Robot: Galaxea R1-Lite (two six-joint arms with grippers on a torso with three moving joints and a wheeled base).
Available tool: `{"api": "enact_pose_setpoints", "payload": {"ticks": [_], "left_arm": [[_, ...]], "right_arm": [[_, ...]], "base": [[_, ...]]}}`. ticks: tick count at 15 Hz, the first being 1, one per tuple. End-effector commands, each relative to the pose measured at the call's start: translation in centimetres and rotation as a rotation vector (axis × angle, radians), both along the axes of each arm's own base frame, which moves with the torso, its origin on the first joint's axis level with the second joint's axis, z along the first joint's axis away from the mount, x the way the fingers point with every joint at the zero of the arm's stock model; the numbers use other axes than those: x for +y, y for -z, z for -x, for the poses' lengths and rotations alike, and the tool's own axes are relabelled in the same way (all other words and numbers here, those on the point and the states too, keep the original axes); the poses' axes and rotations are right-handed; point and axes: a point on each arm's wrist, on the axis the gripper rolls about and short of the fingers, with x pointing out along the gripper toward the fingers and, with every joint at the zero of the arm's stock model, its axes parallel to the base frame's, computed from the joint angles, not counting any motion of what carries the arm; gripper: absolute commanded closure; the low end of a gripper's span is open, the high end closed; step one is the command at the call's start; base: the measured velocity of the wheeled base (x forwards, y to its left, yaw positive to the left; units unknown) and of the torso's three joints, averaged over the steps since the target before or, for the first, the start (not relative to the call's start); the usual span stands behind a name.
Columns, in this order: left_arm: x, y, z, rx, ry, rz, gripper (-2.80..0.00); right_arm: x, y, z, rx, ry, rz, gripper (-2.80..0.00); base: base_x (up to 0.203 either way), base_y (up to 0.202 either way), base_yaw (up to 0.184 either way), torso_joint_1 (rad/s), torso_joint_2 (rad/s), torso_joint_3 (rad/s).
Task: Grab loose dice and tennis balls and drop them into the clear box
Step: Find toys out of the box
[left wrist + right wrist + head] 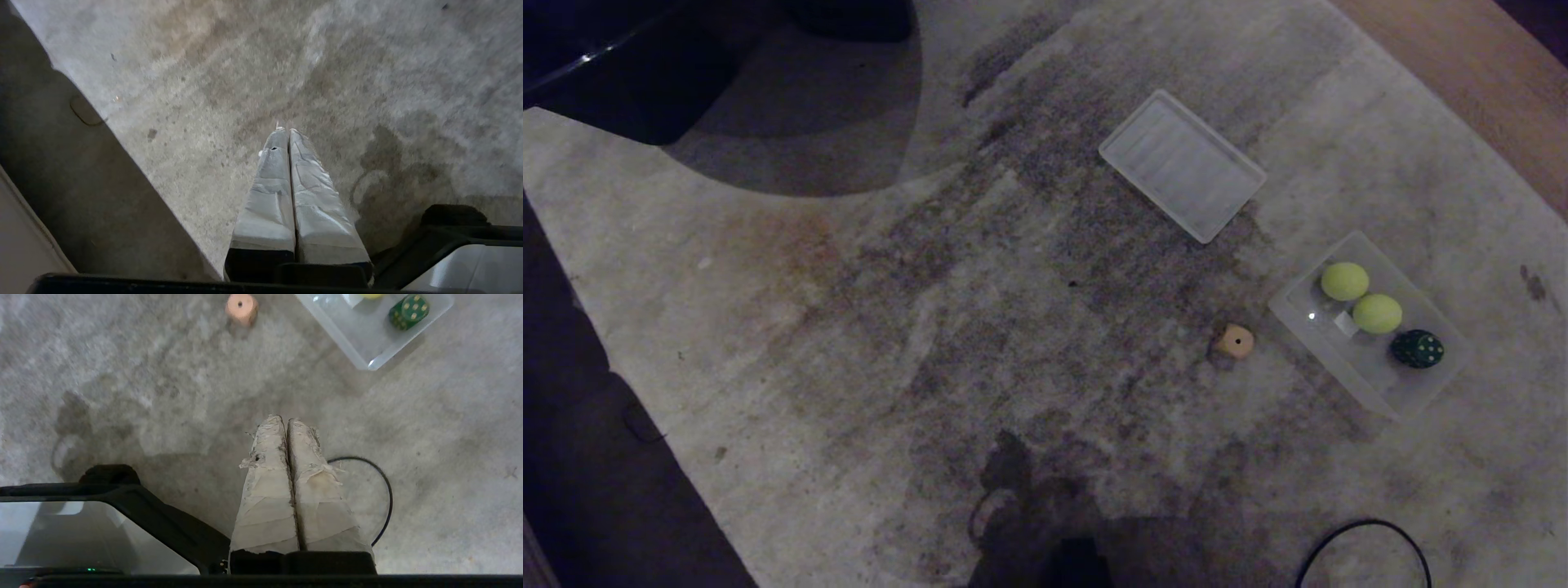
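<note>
Clear box (1409, 392), right of head frame: two tennis balls (1344, 281), green die (1417, 349).
Beige die (1234, 341) lay loose beside it on carpet (849, 327). Wrist views alone showed left end effector (286, 130) and right end effector (284, 418), both closed, empty.

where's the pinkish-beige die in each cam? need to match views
Head: pinkish-beige die on the carpet, right of centre, just left of the clear box.
Left wrist: not in it.
Right wrist: die at the top edge, beyond the shut right gripper.
Shared landmark: clear box holding the dark green die.
</note>
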Motion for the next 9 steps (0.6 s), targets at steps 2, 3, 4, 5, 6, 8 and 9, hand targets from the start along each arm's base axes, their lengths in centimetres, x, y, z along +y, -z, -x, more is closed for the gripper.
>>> {"api": "enact_pose_setpoints", "payload": {"ticks": [2,3,4,5,6,8,9], "left_arm": [[0.00,0.04,-0.02,0.003,-0.001,-0.001,0.00],[0.00,0.04,-0.02,0.003,0.001,-0.003,0.00],[-0.01,0.04,-0.02,0.004,0.002,-0.004,0.00],[-0.01,0.04,-0.02,0.003,0.002,-0.004,0.00],[-0.01,0.04,-0.02,0.003,0.002,-0.004,0.00],[0.00,0.06,-0.02,0.005,-0.002,0.005,0.00],[0.00,0.06,-0.02,0.005,-0.002,0.010,0.00]], "right_arm": [[0.00,0.01,-0.01,0.002,-0.003,0.004,0.00],[0.00,0.01,-0.01,0.002,-0.001,0.002,0.00],[0.00,0.01,-0.01,0.002,-0.001,0.002,0.00],[0.00,0.01,-0.01,0.002,-0.001,0.002,0.00],[-0.01,0.01,-0.01,0.002,0.002,0.001,0.00],[-0.02,-0.07,0.01,-0.002,0.009,-0.008,0.00],[-0.02,-0.86,0.25,-0.029,0.011,-0.012,0.00]], "base": [[0.000,0.000,0.000,0.000,0.00,-0.199],[0.000,0.000,0.000,0.002,0.00,-0.198],[0.000,0.000,0.000,0.010,0.01,-0.154],[0.000,0.000,0.000,0.002,0.00,-0.095],[0.000,0.000,0.000,0.004,0.00,-0.045],[0.000,0.000,0.000,0.001,0.00,-0.016],[0.000,0.000,0.000,0.000,0.00,0.000]]}}
